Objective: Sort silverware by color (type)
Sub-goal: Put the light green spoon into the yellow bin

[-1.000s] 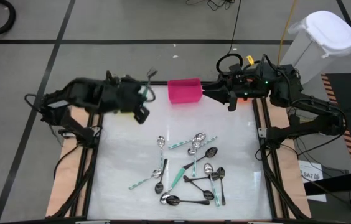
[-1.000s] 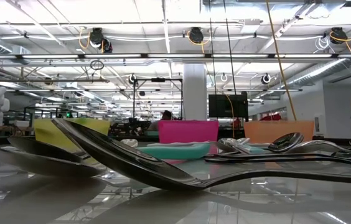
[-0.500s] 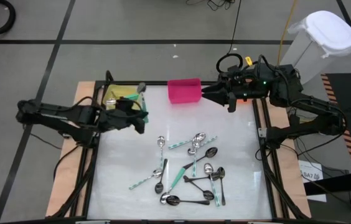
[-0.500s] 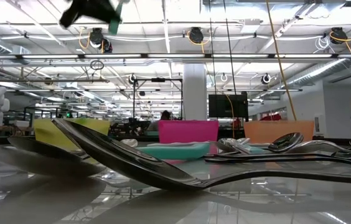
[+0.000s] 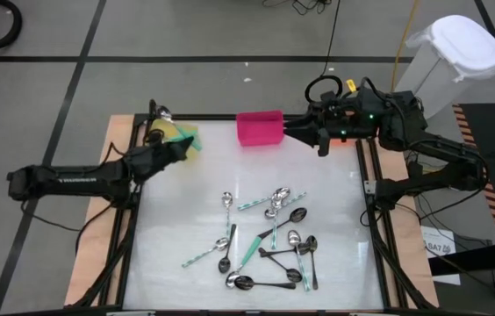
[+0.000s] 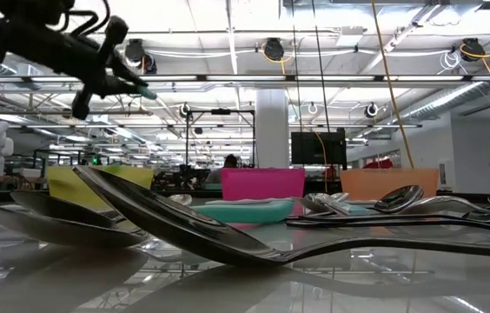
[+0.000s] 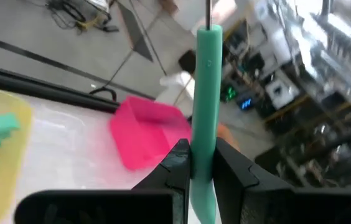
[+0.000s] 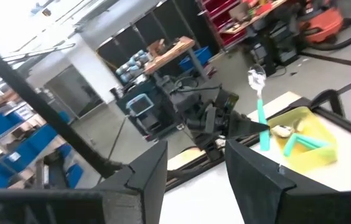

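While gripping teal spoon (image 7: 205, 106), left end effector (image 5: 180, 146) overhangs yellow bin (image 5: 167, 133).

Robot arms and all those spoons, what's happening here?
The left gripper is shut on a teal-handled spoon, holding it above the yellow plastic bin, where other teal pieces already lie. The right gripper waits, open, near the pink plastic bin. A pile of teal, silver and dark spoons remains on the table, unsorted.

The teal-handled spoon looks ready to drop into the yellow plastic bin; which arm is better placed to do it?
Left. Its tool grips the teal-handled spoon above the yellow plastic bin; the right tool waits, holding nothing, beside the pink plastic bin.
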{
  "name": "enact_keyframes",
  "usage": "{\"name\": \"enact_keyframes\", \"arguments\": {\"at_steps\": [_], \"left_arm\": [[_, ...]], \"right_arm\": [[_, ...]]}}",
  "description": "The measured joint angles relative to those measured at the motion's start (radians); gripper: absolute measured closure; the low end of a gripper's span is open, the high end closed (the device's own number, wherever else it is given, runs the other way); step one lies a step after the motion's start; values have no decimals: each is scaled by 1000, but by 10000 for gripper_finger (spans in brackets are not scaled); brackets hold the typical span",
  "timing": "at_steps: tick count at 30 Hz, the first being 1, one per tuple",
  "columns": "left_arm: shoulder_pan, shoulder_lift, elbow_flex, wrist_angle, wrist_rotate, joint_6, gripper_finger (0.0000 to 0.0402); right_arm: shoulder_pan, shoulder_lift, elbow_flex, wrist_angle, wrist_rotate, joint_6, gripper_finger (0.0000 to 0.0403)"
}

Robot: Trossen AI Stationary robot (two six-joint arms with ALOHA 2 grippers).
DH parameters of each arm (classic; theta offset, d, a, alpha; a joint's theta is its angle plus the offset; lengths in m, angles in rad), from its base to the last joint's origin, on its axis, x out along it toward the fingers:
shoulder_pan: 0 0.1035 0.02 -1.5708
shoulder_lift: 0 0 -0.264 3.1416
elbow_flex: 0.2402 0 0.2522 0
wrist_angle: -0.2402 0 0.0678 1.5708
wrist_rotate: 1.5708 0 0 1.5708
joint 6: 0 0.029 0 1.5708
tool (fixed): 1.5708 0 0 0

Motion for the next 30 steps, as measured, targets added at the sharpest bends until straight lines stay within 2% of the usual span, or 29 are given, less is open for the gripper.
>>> {"name": "enact_keyframes", "arguments": {"at_steps": [7,15,18,21,27,30], "left_arm": [[141,1,-37,11,18,-43,361],[346,2,-37,-89,137,-143,361],[394,1,-36,-196,151,-288,361],[415,7,-38,-317,141,-441,361],[417,9,-37,-341,184,-480,361],[421,9,-37,-418,222,-579,361]], "right_arm": [[-4,18,0,3,5,0,245],[-4,18,0,1,5,-7,245],[-3,18,0,5,4,-7,245],[-3,18,0,5,4,-17,245],[-4,18,0,8,7,-29,245],[-4,18,0,8,10,-32,245]]}}
